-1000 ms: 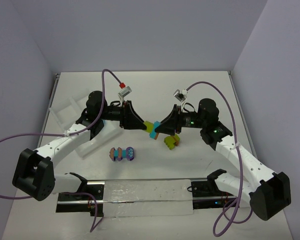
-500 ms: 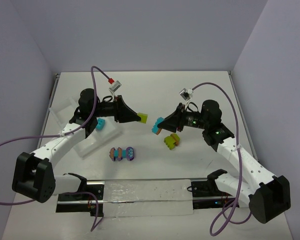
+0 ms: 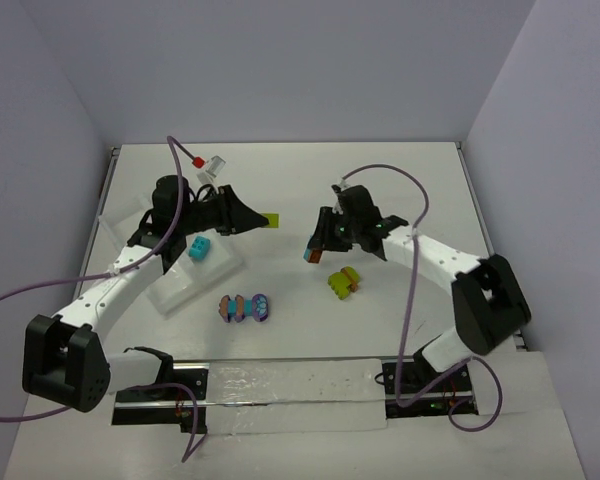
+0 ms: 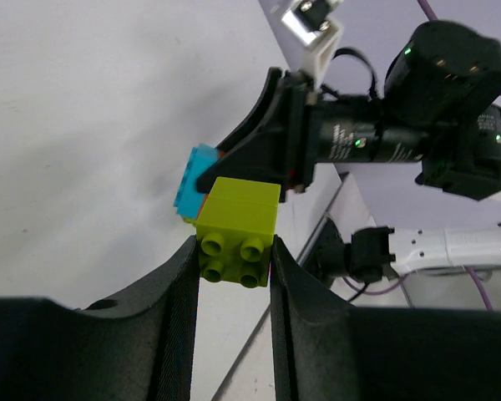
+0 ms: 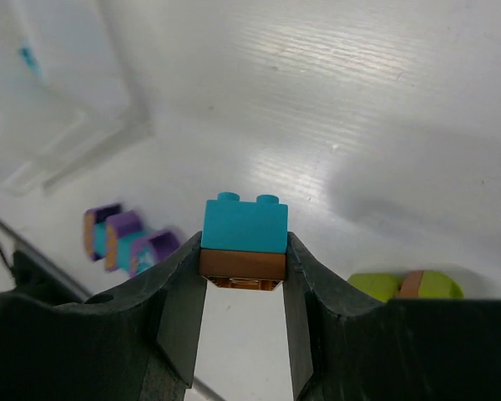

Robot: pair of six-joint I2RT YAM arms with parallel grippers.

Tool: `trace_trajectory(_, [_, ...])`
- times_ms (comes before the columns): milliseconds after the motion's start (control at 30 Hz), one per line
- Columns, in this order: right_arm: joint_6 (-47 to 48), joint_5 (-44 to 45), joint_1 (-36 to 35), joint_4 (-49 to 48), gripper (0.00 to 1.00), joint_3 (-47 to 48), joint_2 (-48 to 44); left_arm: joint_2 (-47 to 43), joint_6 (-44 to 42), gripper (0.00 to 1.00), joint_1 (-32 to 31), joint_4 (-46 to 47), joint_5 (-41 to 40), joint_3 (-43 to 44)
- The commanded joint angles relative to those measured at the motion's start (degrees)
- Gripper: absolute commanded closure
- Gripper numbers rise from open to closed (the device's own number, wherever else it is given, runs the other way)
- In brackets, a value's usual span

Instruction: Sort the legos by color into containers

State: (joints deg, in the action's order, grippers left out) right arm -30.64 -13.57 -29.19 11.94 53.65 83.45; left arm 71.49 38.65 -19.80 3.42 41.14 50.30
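My left gripper (image 3: 263, 221) is shut on a single lime green brick (image 3: 273, 220), held above the table just right of the white tray (image 3: 170, 285); in the left wrist view the brick (image 4: 238, 227) sits between the fingertips, studs facing the camera. My right gripper (image 3: 315, 250) is shut on a turquoise brick stacked on an orange-brown brick (image 5: 244, 238), held above the table at centre. One turquoise brick (image 3: 197, 248) lies in a tray compartment. A purple, turquoise and orange cluster (image 3: 245, 307) and a lime and orange cluster (image 3: 343, 283) lie on the table.
The tray sits at the left under the left arm, tilted diagonally. A metal rail with a white strip (image 3: 280, 385) runs along the near edge. Purple cables loop over both arms. Walls close the back and sides.
The two grippers, joined at one cluster a second ago, have pulled apart. The left one carried the lime brick off to the left; the right one kept the turquoise and orange-brown pair.
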Motion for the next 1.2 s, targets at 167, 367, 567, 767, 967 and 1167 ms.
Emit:
trace_trajectory(167, [-2.5,11.1,-1.9,3.0,0.9,9.3,14.8,-2.8,1.2,1.0,0.3,-6.6,-10.2,4.4])
trace_trajectory(367, [-2.3,11.3,-2.3,3.8,0.41,10.2,17.3,-3.0,1.0,1.0,0.3,-7.4,-10.9,4.5])
trace_trajectory(567, [-1.2,13.4,-2.3,6.4,0.15,10.8,10.3,-2.9,-0.1,1.0,0.3,-7.7,-8.9,4.5])
trace_trajectory(767, [4.2,5.9,-2.2,0.6,0.2,8.3,-2.4,-2.2,-2.7,1.0,0.3,-7.9,-2.7,5.5])
trace_trajectory(967, [5.1,-16.8,-1.7,-20.4,0.26,-2.1,-15.1,-1.8,-4.7,1.0,0.3,-5.5,5.8,5.6])
trace_trajectory(1167, [2.7,-29.6,-1.8,-24.7,0.2,-0.8,-13.5,-3.1,-3.5,1.0,0.3,0.9,12.7,4.2])
